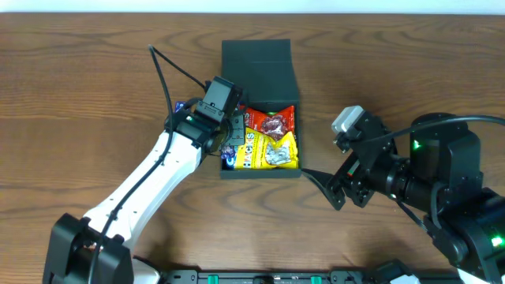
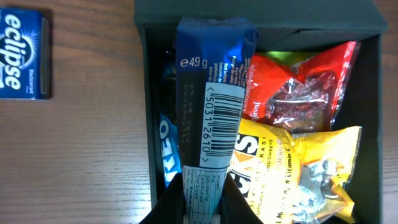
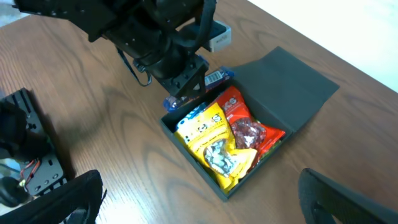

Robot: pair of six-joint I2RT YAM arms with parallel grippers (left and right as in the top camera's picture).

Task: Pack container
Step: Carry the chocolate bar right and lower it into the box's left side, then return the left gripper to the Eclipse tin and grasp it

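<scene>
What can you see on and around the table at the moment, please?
container: one, dark teal-green, mid-table, lid open
red snack packet: one, red, inside the container near the lid
yellow snack packet: one, yellow, inside the container beside the red one
Oreo packet: one, blue, along the container's left wall, partly hidden
blue bar: one, dark blue with a barcode, over the container's left side
Eclipse pack: one, blue, on the table left of the container
table: one, brown wood
left gripper: black, shut on the blue bar
right gripper: black, open, empty, right of the container
</scene>
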